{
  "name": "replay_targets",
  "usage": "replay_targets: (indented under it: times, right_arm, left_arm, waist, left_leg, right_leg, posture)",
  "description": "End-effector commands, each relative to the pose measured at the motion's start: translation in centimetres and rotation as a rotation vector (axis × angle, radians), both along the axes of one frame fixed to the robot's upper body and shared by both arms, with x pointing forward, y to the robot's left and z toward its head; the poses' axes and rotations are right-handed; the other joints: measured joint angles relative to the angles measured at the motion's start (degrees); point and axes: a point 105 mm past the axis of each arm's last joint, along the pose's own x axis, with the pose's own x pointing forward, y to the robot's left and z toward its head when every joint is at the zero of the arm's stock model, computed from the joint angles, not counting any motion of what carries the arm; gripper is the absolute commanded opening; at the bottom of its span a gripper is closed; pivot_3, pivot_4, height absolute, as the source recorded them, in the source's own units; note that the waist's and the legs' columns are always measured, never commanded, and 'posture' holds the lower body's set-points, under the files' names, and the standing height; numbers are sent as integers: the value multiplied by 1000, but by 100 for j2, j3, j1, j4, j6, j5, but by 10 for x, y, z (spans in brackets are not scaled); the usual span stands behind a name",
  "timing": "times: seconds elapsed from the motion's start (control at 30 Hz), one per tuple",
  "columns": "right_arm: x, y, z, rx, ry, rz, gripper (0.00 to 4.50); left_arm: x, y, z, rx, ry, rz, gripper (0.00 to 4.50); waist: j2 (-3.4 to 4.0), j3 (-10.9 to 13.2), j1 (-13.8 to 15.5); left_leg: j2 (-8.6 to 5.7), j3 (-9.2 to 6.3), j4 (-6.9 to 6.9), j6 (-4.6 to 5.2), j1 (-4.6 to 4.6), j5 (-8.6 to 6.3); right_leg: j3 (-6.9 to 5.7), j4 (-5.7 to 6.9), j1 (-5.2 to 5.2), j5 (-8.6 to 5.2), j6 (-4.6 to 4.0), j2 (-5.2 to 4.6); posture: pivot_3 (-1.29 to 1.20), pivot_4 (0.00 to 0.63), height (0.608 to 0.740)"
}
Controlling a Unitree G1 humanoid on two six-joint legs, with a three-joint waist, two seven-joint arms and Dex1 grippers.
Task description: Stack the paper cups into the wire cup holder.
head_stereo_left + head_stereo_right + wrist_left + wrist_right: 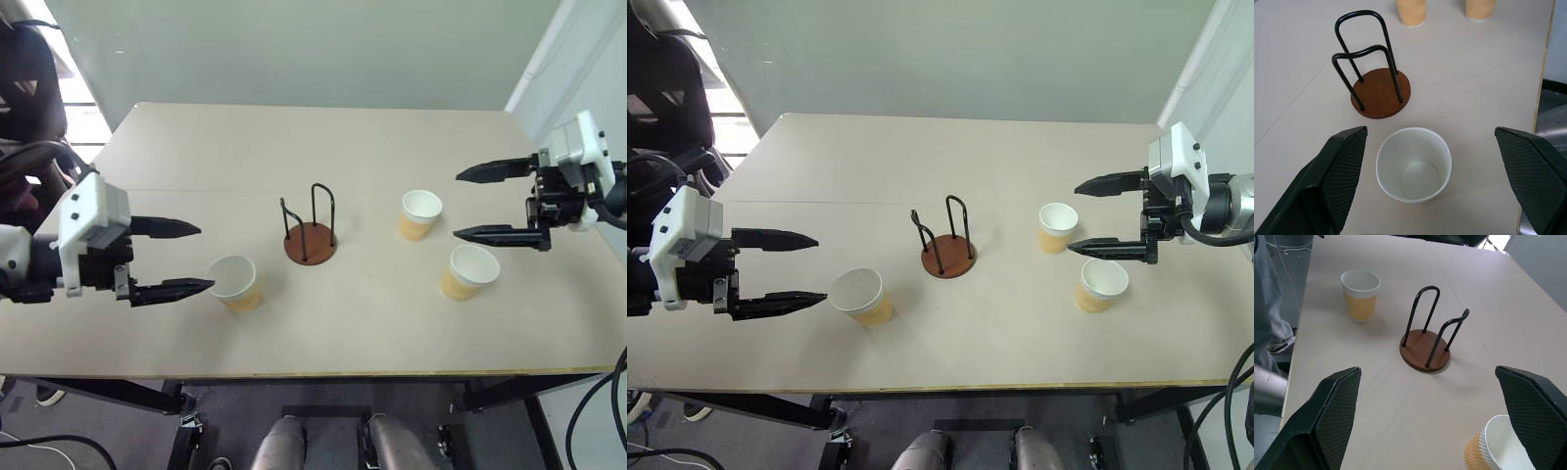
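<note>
Table (pixel 323 147) carries the wire cup holder (pixel 310 231) at centre, empty, with three paper cups upright and apart: one left (pixel 235 282), two right (pixel 420 214) (pixel 468 271). Left gripper (pixel 174 258) and right gripper (pixel 495 203) hover with jaws wide, holding nothing. Risk: light cups could tip or crush under a hard pinch, or catch a wire loop.

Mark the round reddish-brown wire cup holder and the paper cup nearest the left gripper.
wire cup holder (pixel 311 244), left eye view, on its disc base.
paper cup (pixel 235 282), left eye view, on its white inside.
</note>
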Motion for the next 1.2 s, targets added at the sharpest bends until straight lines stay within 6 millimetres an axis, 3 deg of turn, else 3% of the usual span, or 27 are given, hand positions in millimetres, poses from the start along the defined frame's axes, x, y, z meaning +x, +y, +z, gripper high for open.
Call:
replay_targets:
  times: [0.03, 0.4, 0.6, 0.77, 1.2]
  right_arm:
    - [-5, 0, 14, 7, -62, 2, 4475]
    - [-1, 3, 11, 9, -57, -27, 4475]
    - [32, 53, -8, 86, -60, -125, 4475]
    - [40, 89, -19, 149, -19, -138, 4475]
    - [76, 125, -50, 162, 34, -299, 4475]
  left_arm:
    - [-2, -2, 8, 18, -43, -6, 4500]
    - [0, 7, 17, 31, -73, 24, 4500]
    - [2, 15, 22, 37, -94, 56, 4500]
    - [-1, 13, 19, 26, -89, 52, 4500]
    - [-7, 9, 17, 19, -87, 67, 4500]
  waist:
    - [0, 0, 0]
    - [0, 0, 1]
    - [-1, -1, -80]
    - [0, 0, -56]
    - [-1, -1, -11]
  left_leg:
    - [0, 0, 0, 0, 0, 0]
    - [0, 0, 0, 0, 0, 0]
    - [15, 2, 1, 0, 11, 0]
    - [39, -2, -1, 0, 1, 0]
    - [51, -12, -1, -20, -27, -11]
  right_leg:
    - [0, 0, 0, 0, 0, 0]
    - [0, 0, 0, 0, 0, 0]
    - [5, 7, 0, 11, 4, 13]
    - [0, 9, -17, 19, -3, 33]
    - [-17, 14, -52, 32, -24, 34]
  posture:
    - [0, 150, 740]
    - [0, 150, 740]
    - [0, 150, 740]
    - [0, 150, 740]
    - [0, 150, 740]
